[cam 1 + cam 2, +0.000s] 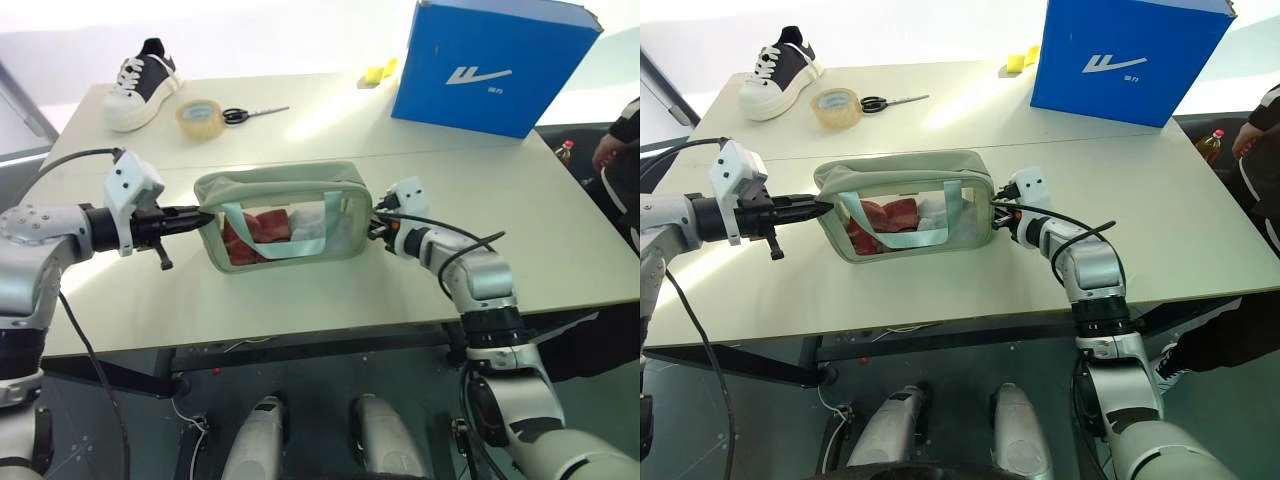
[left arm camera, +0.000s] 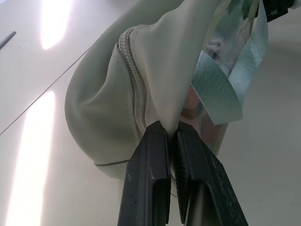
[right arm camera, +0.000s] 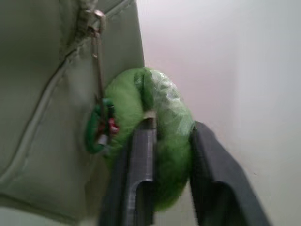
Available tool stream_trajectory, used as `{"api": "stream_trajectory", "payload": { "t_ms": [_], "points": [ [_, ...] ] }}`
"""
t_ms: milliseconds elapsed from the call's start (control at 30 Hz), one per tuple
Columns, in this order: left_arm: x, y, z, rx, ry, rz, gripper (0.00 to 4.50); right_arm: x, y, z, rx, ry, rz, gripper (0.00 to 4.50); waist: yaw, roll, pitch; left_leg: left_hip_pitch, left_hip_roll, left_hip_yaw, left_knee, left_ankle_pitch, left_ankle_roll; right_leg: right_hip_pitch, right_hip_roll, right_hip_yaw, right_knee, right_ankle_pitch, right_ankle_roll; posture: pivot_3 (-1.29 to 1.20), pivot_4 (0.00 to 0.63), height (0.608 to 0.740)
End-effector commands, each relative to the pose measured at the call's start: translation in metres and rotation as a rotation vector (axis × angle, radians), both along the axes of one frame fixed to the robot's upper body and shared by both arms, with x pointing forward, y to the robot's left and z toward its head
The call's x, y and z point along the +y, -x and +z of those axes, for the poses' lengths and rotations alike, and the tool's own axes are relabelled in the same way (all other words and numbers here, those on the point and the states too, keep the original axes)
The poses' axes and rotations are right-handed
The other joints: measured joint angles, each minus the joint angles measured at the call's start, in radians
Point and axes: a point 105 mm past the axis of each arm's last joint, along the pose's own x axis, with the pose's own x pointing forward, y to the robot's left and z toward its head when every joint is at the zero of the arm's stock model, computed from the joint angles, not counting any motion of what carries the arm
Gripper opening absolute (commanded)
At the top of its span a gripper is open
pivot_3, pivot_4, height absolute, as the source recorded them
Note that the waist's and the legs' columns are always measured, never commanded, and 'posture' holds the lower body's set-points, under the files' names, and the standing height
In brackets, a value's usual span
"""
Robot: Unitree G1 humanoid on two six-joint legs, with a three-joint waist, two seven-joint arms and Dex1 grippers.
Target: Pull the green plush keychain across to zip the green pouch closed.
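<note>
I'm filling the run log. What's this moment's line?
left gripper: shut on green pouch | right gripper: astride green plush keychain

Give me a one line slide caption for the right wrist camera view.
Right pincer straddling the green plush keychain clipped to the green pouch.

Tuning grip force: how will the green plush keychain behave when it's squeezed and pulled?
Probably soft: the keychain looks fuzzy and bulges around the right gripper, so it likely compresses. It hangs from a thin clip and chain on the pouch, so it may swing or twist before the pull reaches the zipper. It looks light.
</note>
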Motion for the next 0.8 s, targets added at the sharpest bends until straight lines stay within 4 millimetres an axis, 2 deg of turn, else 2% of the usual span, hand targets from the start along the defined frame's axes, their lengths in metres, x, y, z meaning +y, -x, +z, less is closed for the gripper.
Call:
{"api": "stream_trajectory", "payload": {
  "t_ms": [33,133,167,267,333,367,400,533,600,800],
  "points": [
    [0.006,0.001,0.002,-0.012,-0.029,0.019,0.0,-0.015,-0.005,0.041,-0.122,0.03,0.025,2.66,0.0,0.0,0.0,0.0,0.0,0.0,0.0,0.0,0.0,0.0,0.0,0.0,0.0,0.0,-0.001,0.0,0.15,0.74],
    [0.007,0.002,0.002,-0.017,-0.031,0.024,0.0,-0.044,-0.009,0.072,-0.2,0.121,0.03,4.24,0.0,0.001,0.0,0.0,0.0,0.0,0.0,0.0,0.0,0.0,0.0,0.0,0.0,-0.001,-0.001,0.0,0.15,0.74],
    [0.008,0.002,0.003,-0.019,-0.029,0.026,0.0,-0.051,-0.008,0.085,-0.224,0.136,0.055,4.45,0.0,0.001,0.001,0.0,0.0,0.0,0.0,0.0,0.0,0.0,0.0,0.0,0.0,-0.001,-0.001,0.0,0.15,0.74],
    [0.01,0.001,0.006,-0.033,-0.019,0.038,0.0,-0.061,0.003,0.123,-0.291,0.161,0.18,4.45,0.0,0.001,0.001,0.0,0.0,0.0,0.0,0.0,0.0,0.0,0.0,0.0,-0.001,-0.001,-0.001,0.0,0.15,0.74],
    [0.012,0.0,0.01,-0.047,-0.006,0.046,0.78,-0.058,0.021,0.143,-0.32,0.152,0.329,4.5,-0.001,0.001,0.001,0.0,0.0,0.0,0.0,0.0,0.0,0.0,0.0,0.0,-0.001,-0.001,-0.001,0.0,0.15,0.74],
    [0.013,-0.001,0.013,-0.053,0.006,0.048,1.09,-0.054,0.032,0.149,-0.32,0.143,0.412,4.5,-0.001,0.001,0.001,0.0,0.0,0.0,0.0,0.0,0.0,0.0,0.0,0.0,-0.001,-0.001,-0.001,0.0,0.15,0.74],
    [0.014,-0.001,0.017,-0.058,0.021,0.049,1.59,-0.049,0.043,0.153,-0.318,0.137,0.488,4.5,-0.001,0.001,0.001,0.0,0.0,0.0,0.0,0.0,0.001,0.0,0.0,0.0,-0.001,-0.001,-0.001,0.0,0.15,0.74],
    [0.016,0.003,0.042,-0.055,0.142,0.038,3.71,-0.031,0.066,0.157,-0.303,0.134,0.638,4.5,-0.002,0.001,0.001,-0.001,0.001,0.0,0.0,-0.001,0.001,-0.001,0.0,0.0,-0.001,-0.001,-0.001,0.0,0.15,0.74],
    [0.021,0.008,0.054,-0.044,0.188,0.037,4.49,-0.023,0.069,0.156,-0.311,0.135,0.661,4.5,-0.001,0.001,0.001,-0.001,0.001,0.0,0.0,-0.001,0.001,-0.001,0.0,0.0,-0.001,-0.001,-0.001,0.0,0.15,0.74],
    [0.044,0.014,0.075,-0.071,0.226,0.115,4.49,-0.019,0.072,0.154,-0.319,0.126,0.647,4.5,0.001,0.001,0.001,-0.002,0.0,0.0,0.0,-0.001,0.0,-0.001,-0.001,0.0,-0.002,-0.001,-0.001,0.0,0.15,0.74]
  ]
}}
